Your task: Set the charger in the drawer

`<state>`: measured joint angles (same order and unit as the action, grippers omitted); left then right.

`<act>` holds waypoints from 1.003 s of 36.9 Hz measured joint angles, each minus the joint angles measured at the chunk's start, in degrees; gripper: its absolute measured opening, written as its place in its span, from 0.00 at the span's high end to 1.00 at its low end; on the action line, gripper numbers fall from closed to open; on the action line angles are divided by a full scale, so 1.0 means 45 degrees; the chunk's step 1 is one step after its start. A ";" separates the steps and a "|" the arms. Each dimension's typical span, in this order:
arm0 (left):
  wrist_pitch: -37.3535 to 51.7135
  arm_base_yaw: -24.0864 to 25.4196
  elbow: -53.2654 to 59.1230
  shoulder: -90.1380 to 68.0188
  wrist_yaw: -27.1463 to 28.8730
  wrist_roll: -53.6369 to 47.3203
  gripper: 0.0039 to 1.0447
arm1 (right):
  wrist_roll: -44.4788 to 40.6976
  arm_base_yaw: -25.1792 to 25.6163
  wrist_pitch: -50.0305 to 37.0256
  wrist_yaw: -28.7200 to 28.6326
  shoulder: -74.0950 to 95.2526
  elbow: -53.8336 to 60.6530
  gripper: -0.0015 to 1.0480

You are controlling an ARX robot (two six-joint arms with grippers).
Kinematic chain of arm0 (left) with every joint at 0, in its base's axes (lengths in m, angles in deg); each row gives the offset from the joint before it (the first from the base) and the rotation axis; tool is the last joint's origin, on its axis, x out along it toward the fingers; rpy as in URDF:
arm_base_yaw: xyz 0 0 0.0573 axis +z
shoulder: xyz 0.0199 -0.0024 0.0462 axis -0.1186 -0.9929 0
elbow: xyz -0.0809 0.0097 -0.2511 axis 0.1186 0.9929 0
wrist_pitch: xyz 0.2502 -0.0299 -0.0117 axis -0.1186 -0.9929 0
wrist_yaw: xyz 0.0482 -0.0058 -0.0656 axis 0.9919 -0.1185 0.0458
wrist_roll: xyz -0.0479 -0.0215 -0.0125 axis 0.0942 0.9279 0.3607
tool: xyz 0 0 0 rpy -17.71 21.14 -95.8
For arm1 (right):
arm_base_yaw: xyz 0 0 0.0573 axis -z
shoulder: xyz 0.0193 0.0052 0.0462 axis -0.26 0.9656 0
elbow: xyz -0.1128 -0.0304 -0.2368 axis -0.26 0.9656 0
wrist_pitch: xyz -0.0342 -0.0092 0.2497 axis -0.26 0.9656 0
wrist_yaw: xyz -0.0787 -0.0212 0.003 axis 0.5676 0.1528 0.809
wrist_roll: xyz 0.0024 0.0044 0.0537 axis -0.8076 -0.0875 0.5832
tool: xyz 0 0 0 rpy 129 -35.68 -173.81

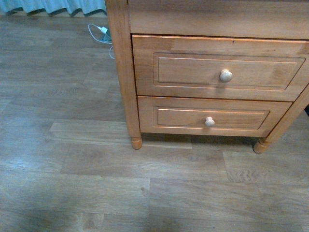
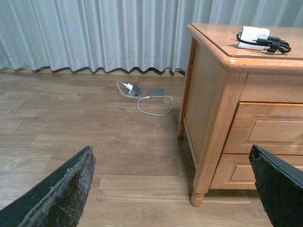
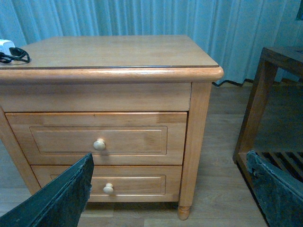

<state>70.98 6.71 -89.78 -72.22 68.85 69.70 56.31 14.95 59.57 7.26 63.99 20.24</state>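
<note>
**Opening stage, both arms clear of the cabinet point(image 3: 113, 52).** The left gripper point(image 2: 171, 156) and the right gripper point(image 3: 169, 158) were each spread wide and held nothing. The charger point(image 2: 273, 45) lay on the cabinet top near a corner, ahead of the left gripper and well apart from it. Its black cable was bunched against a white block point(image 2: 253, 34). The drawer point(image 1: 212, 70), the taller upper one, stood shut ahead of the right gripper and well apart from it. Beneath it sat a shallower drawer point(image 1: 178, 117), also shut. Judgement: the drawer had to be opened first. The right gripper should centre on the larger cream knob point(image 3: 99, 144), not the smaller one beneath. It should then close squarely on the knob and pull straight out, far enough for charger and cable to drop in.
</note>
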 joint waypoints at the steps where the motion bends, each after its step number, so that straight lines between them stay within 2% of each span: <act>1: 0.0000 0.0000 0.0000 0.0000 0.0000 0.0000 0.06 | 0.0005 0.0000 0.0000 0.0000 0.0000 0.0000 0.09; 16: 0.0000 0.0000 0.0000 0.0000 0.0000 0.0000 0.06 | 0.0000 0.0000 0.0005 -0.0005 0.0000 0.0000 0.09; 17: 0.0000 0.0000 0.0000 0.0000 0.0000 0.0005 0.06 | -0.0393 0.0092 0.0631 -0.0588 0.0253 -0.0199 0.09; 20: 0.0000 0.0000 0.0000 0.0000 -0.0010 0.0000 0.06 | -0.1287 0.0063 0.1365 -0.1146 0.2001 -0.0704 0.09; 27: 0.0000 0.0000 0.0000 0.0000 -0.0005 0.0000 0.06 | -0.1438 -0.0699 -0.0860 -0.0763 0.6985 -0.1710 0.09; 33: 0.0000 0.0000 0.0000 0.0000 -0.0005 0.0000 0.06 | -0.0981 -0.2472 -0.3793 0.0670 1.3182 -0.3784 0.09; 37: 0.0000 0.0000 0.0000 0.0000 -0.0005 0.0000 0.06 | -0.0141 -0.3555 -0.4828 0.1700 1.6713 -0.5416 0.09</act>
<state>70.98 6.71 -89.78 -72.22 68.83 69.70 55.68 -1.05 37.85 14.91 139.20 -4.13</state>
